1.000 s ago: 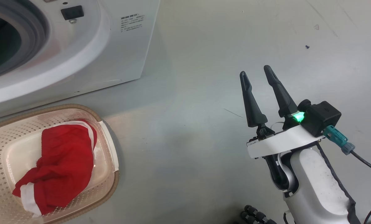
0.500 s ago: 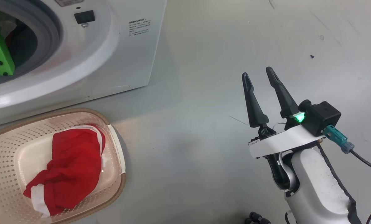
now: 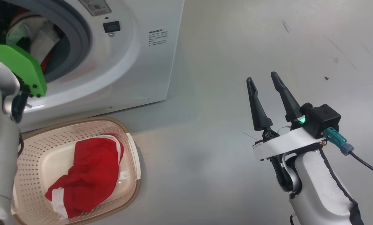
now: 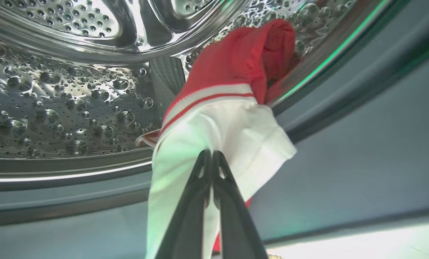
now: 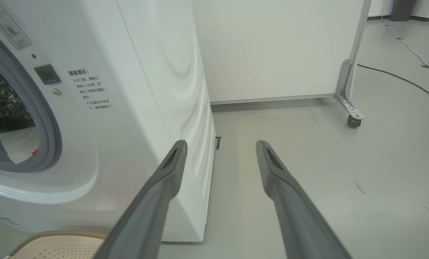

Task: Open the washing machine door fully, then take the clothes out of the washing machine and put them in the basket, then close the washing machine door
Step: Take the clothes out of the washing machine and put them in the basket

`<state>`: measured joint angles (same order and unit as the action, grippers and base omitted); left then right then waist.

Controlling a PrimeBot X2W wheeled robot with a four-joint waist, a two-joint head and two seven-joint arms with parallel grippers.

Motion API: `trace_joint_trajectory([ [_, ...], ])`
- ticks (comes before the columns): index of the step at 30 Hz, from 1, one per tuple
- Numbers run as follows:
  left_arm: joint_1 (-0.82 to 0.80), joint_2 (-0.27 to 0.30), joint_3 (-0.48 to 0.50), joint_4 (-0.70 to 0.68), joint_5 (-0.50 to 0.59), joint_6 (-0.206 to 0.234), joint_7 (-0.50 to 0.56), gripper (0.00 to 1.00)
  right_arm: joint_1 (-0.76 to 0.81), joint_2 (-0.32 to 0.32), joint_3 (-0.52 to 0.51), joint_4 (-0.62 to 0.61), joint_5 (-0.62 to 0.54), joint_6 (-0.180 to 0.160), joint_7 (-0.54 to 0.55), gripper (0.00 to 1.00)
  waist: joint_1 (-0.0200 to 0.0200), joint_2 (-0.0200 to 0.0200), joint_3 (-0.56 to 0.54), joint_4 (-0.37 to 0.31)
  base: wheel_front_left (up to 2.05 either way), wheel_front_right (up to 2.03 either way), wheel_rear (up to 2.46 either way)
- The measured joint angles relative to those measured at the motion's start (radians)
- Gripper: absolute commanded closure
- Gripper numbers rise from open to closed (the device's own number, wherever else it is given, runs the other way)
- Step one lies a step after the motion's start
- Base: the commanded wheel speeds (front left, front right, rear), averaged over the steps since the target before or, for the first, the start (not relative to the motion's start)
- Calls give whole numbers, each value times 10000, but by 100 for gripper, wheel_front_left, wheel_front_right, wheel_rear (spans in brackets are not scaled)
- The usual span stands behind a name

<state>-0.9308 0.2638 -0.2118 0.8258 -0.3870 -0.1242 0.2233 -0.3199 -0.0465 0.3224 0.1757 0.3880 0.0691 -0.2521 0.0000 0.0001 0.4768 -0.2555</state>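
Observation:
The white washing machine stands at the upper left, its mouth ringed by a grey seal. My left gripper is shut on a white and red garment, one of the clothes, at the lip of the perforated steel drum. My left arm with its green bracket reaches into the mouth, where the garment shows. Another red garment lies in the cream basket on the floor in front of the machine. My right gripper hangs open over bare floor, holding nothing. The washing machine door is out of view.
Grey floor stretches to the right of the machine. In the right wrist view my open right gripper points past the machine's front corner at a white wheeled partition. A cable lies on the floor there.
The head camera has swung left, so the machine and basket sit further right and my left arm and the garment in the drum mouth have come into view. My right gripper stays open.

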Motion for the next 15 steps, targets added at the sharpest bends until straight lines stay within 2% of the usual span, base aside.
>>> trace_joint_trajectory([
  [6, 404, -290, -278, 13, -270, 0, -451, 100, 34, -12, -182, 151, -63, 15, 0, 0, 0, 0, -468, 312, 0, 0, 0],
  [15, 1093, -378, -562, 40, -752, 0, -1072, 100, 423, -21, -324, 341, -123, 92, 0, 0, 0, 0, -1154, 784, 0, 0, 0],
])
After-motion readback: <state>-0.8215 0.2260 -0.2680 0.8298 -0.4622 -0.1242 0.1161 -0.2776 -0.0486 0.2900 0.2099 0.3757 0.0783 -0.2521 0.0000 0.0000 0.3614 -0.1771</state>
